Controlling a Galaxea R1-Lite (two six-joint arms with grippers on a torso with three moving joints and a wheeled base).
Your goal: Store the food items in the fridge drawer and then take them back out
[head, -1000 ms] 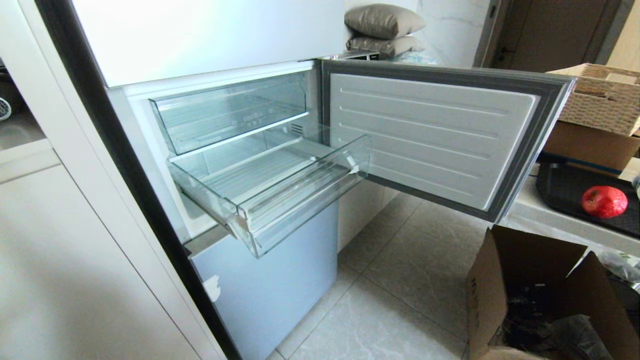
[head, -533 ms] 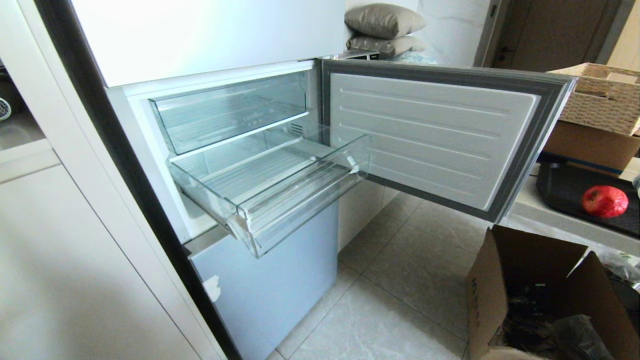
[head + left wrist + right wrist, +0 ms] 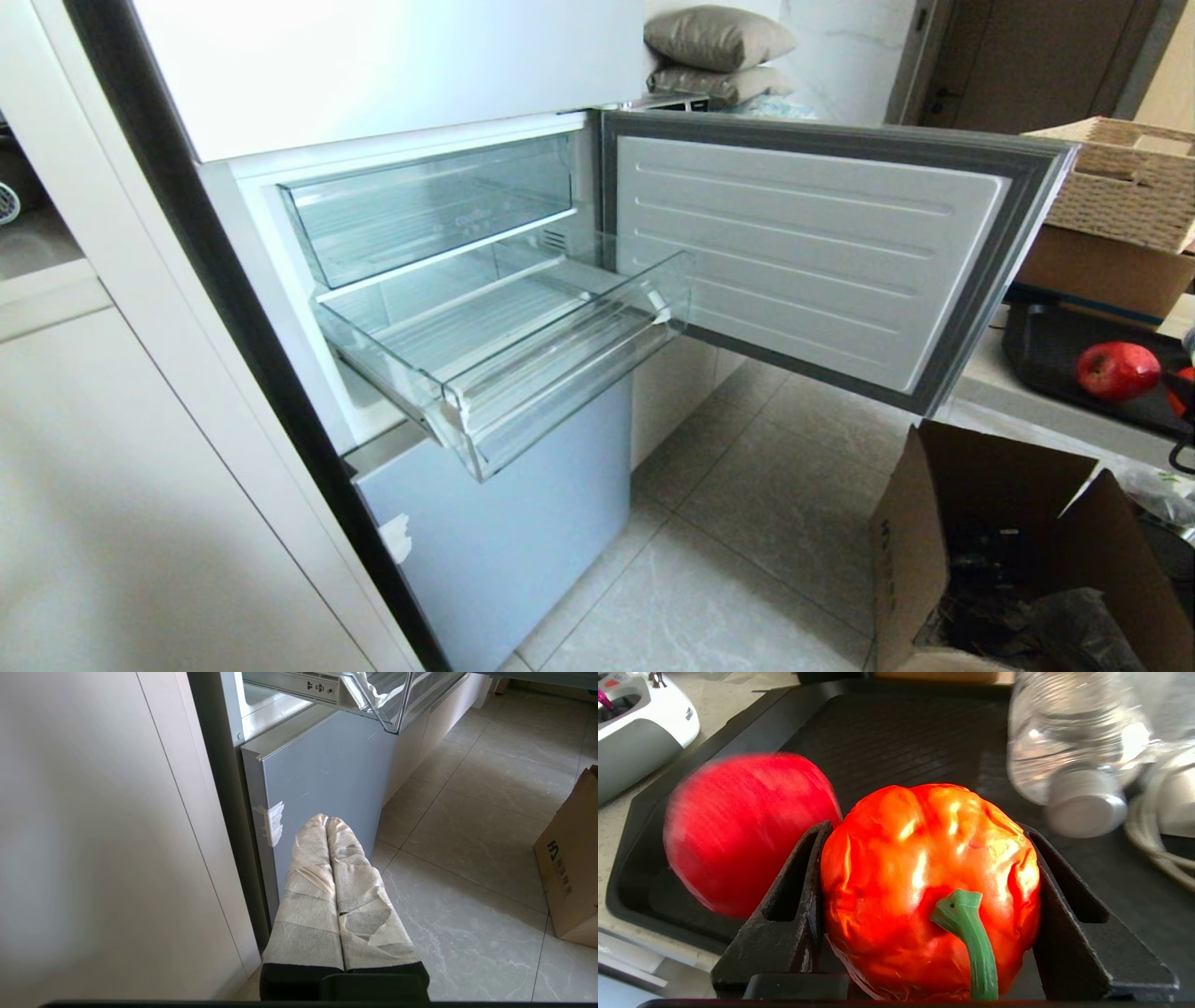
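My right gripper [image 3: 924,830] is shut on the orange-red pepper [image 3: 924,872], one black finger on each side and the green stem toward the camera. It is over the black tray [image 3: 896,732], right beside the red apple [image 3: 742,830], which rests on that tray. The head view has the apple [image 3: 1117,371] at the far right with a sliver of the pepper [image 3: 1184,399] at the frame edge. The clear fridge drawer [image 3: 560,359] stands pulled out and empty under the taller clear drawer [image 3: 429,210]. My left gripper [image 3: 326,820] is parked low by the lower fridge door, shut and empty.
The fridge door [image 3: 812,252] is swung open between the drawer and the counter. An open cardboard box [image 3: 990,541] sits on the floor below the counter. A clear bottle [image 3: 1073,756] and a cable lie on the tray beside the pepper. A wicker basket [image 3: 1120,177] is behind.
My right gripper with the pepper has come into the head view at the right edge. The apple has shifted slightly left on the tray. Drawer and left arm are unchanged.
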